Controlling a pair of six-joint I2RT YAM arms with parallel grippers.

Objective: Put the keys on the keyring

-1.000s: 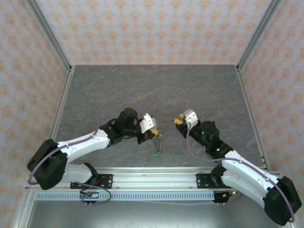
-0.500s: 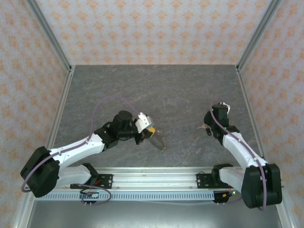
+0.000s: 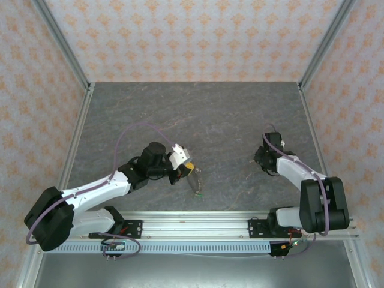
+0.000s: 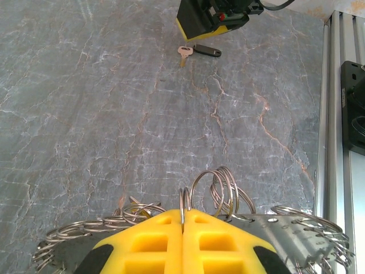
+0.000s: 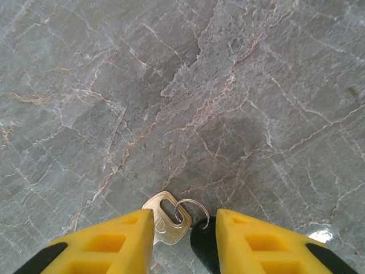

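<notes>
A gold-headed key (image 5: 162,220) lies flat on the grey table, joined by a small wire ring (image 5: 194,206) to a dark tag (image 5: 202,246). My right gripper (image 5: 183,216) is down over it, open, with one yellow finger on each side of the key and tag. In the left wrist view the same key (image 4: 183,52) and tag (image 4: 207,51) lie just below that gripper (image 4: 212,20). My left gripper (image 4: 183,214) is shut on one wire loop of the keyring (image 4: 225,188), a cluster of silver rings on a perforated metal strip. From above, the keyring (image 3: 195,183) hangs under the left gripper (image 3: 189,170).
An aluminium rail (image 3: 198,221) runs along the table's near edge, close to the hanging keyring. Metal posts and patterned walls close in the left, right and far sides. The right arm (image 3: 300,174) is folded close to the right-hand wall.
The right arm swung from near the middle to the right side and came down around the gold key. The left gripper, still holding the keyring, shifted slightly.
</notes>
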